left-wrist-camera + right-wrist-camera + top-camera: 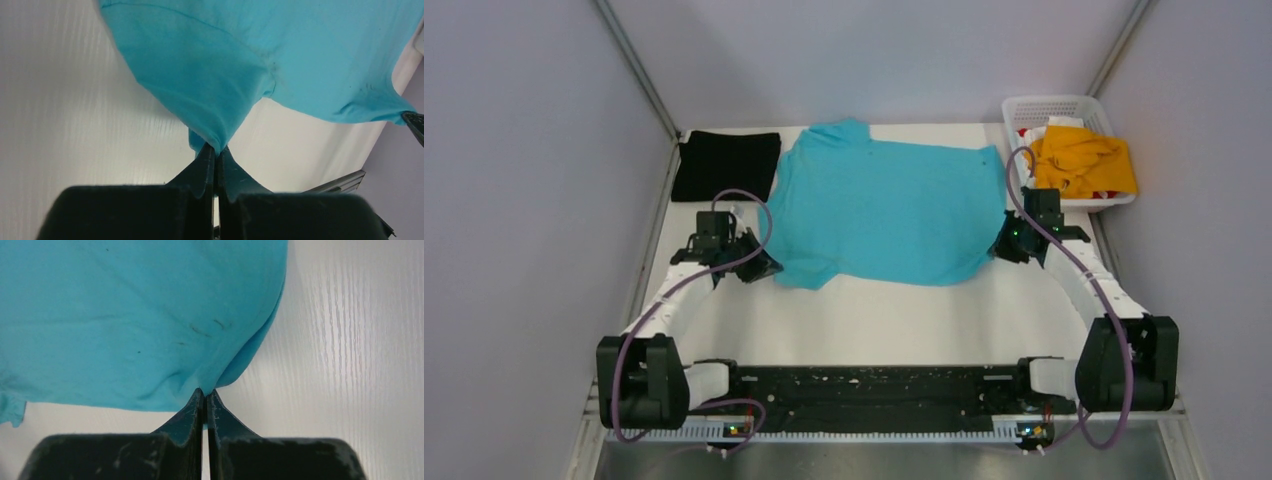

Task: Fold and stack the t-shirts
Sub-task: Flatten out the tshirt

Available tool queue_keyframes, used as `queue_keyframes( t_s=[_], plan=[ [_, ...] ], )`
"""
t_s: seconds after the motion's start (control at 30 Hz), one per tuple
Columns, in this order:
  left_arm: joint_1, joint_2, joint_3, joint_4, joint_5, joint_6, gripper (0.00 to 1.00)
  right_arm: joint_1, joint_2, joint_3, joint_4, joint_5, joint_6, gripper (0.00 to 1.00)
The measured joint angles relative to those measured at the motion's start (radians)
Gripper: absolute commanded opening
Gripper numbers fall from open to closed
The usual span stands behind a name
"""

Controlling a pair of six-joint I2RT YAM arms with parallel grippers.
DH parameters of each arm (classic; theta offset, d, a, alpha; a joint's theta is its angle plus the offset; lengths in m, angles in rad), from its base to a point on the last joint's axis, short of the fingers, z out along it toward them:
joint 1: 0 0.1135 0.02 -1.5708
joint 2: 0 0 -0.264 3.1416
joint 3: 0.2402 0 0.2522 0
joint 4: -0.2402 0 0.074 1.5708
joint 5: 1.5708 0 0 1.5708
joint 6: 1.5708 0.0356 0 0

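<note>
Left gripper (216,149) and right gripper (205,391) each pinch the blue shirt (884,205) (black shirt (726,165) lies folded, far left).

The left arm (656,318) and right arm (1096,290) have white links between bulky black joints. A purple cable (1008,185) loops along each. A small green light (1018,236) glows at the right wrist. Scuffed black fingers (190,415) taper to thin tips.

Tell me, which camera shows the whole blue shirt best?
The top view: the blue shirt lies spread out, its whole shape showing. The left wrist view shows only part of it, pinched by the left gripper; the right wrist view only part of it too, with the corner in the right gripper.
</note>
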Motion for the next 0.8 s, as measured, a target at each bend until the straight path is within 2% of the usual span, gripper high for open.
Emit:
queue_keyframes(
  t_s=[0.3,0.57,0.63,0.73,0.8],
  plan=[
    [0.000,-0.125,-0.048,-0.215,-0.066,-0.055,0.00,0.000,0.000,-0.029,-0.135,0.098,0.018,0.00],
    [0.000,-0.233,-0.042,-0.435,-0.147,-0.138,0.00,0.000,0.000,0.084,-0.293,0.184,0.018,0.00],
    [0.000,-0.235,-0.056,-0.470,-0.159,-0.158,0.01,0.000,0.002,0.092,-0.319,0.200,0.018,0.04],
    [0.000,-0.235,-0.106,-0.516,-0.166,-0.186,0.18,0.000,0.021,0.090,-0.364,0.213,0.021,0.10],
    [-0.006,-0.235,-0.141,-0.547,-0.160,-0.200,0.39,0.000,0.035,0.079,-0.381,0.230,0.027,0.17]
  ],
)
